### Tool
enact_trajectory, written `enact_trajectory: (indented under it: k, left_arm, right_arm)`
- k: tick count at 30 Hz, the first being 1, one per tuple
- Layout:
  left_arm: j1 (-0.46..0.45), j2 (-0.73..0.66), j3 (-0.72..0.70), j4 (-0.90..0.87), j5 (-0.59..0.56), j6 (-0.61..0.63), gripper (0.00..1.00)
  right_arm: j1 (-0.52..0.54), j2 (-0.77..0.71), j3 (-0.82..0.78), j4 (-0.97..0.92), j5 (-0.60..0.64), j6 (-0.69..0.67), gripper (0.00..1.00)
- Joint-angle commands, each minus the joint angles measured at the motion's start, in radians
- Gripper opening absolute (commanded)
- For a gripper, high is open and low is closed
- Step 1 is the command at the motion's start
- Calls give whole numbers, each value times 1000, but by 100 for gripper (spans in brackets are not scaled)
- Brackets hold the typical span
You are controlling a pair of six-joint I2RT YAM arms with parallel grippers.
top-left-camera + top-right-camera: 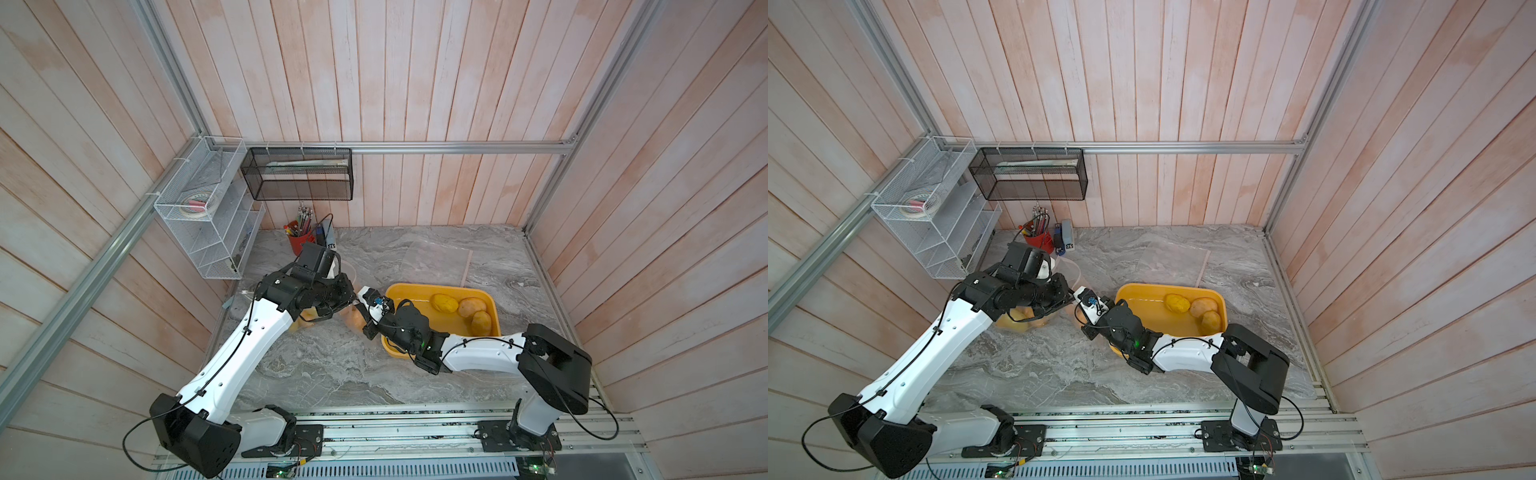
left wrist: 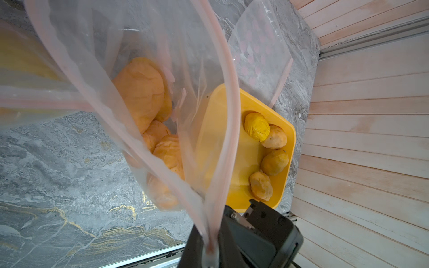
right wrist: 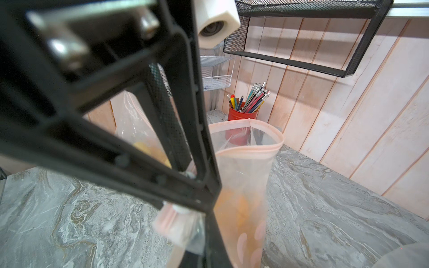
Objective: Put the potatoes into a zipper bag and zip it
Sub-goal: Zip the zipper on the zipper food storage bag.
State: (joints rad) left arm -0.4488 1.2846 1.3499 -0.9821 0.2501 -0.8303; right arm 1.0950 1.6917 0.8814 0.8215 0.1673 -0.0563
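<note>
Filling looks half done: the left gripper [image 2: 210, 249] pinches the bag [image 3: 243, 176] by its rim. The right gripper [image 1: 365, 322] seems shut tight on the rim beside it. Several potatoes [image 2: 141, 92] lie below both sets of fingers, and more wait in the tray [image 1: 415, 307] behind the right ones, but next, I reckon, it must let go briefly and grip the rim again.

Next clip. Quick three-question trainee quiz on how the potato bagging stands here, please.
1. How many potatoes lie in the yellow tray?
2. True or false: the zipper bag holding potatoes is zipped shut.
3. What lies flat on the table beyond the tray? A) a towel B) a second zipper bag C) a lid
Key: 1. four, counted in the left wrist view. 2. false, its mouth is open. 3. B.
</note>
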Motion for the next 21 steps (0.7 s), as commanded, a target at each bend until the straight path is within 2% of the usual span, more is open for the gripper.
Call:
enact_trajectory:
  k: [1,7,10,21]
  left_arm:
    - [2,2,20,-17,-23,20,15]
    - [2,-2,24,-21,-38,20,25]
    - [2,-1,23,-13,-36,23,25]
    - [4,-10,29,-13,-18,20,8]
  right_arm:
    - [-4,-16,-10,32,11,-1,0]
    - [-4,-11,-10,31,11,1,0]
    - [-4,-15,-13,33,6,3,0]
    - [-3,-16,-12,34,9,8,0]
